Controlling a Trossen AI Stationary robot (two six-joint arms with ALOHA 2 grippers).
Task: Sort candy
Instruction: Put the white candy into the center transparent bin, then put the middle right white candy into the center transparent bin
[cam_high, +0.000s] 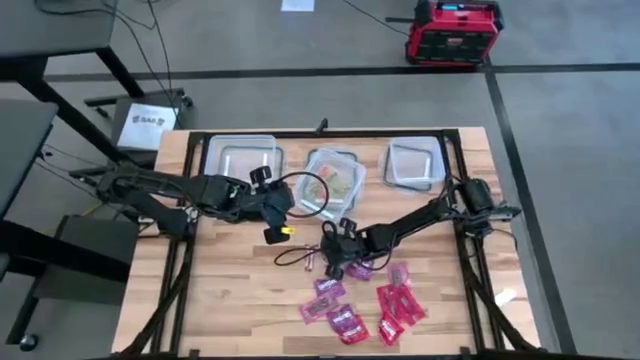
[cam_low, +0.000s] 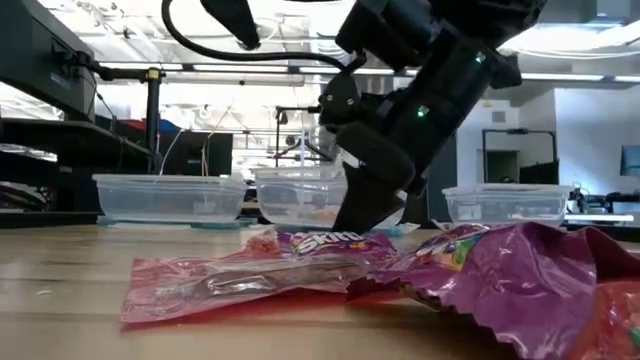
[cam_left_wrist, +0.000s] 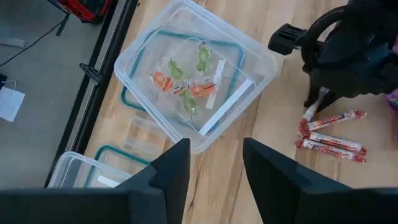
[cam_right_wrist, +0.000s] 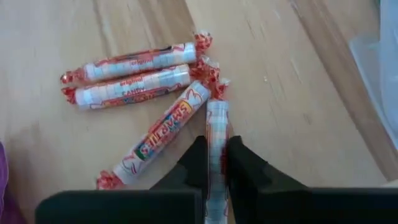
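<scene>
1. Right up close in the low view lie shiny pink packets (cam_low: 300, 270) and a crinkly purple packet (cam_low: 510, 275), flat on the table (cam_low: 60, 300).
2. From above, a heap of red and pink packets (cam_high: 365, 305) sits at the front of the table. None of them look sorted yet.
3. Four little white rolls with twisted red ends lie together on the wood. Two rolls (cam_right_wrist: 134, 74) lie side by side, and a third roll (cam_right_wrist: 165, 130) lies slanted just beside them.
4. The right gripper (cam_right_wrist: 214, 165) is down at the table and has its two fingers squeezed on the fourth roll (cam_right_wrist: 216, 124). That roll still touches the wood, so I think it is only now being picked up.
5. The middle tub (cam_left_wrist: 186, 93) already holds a few small sweets (cam_left_wrist: 186, 87) in orange and green wrappers, plus a white strip. So a little sorting looks done.
6. The left tub (cam_high: 245, 158) and the right tub (cam_high: 415, 162) look bare, as far as I can see.
7. The left gripper (cam_left_wrist: 214, 168) hangs above the table just beside the middle tub. Its fingers are spread apart and hold nothing.
8. Most of the job is left: three loose rolls and the whole heap of packets.
</scene>
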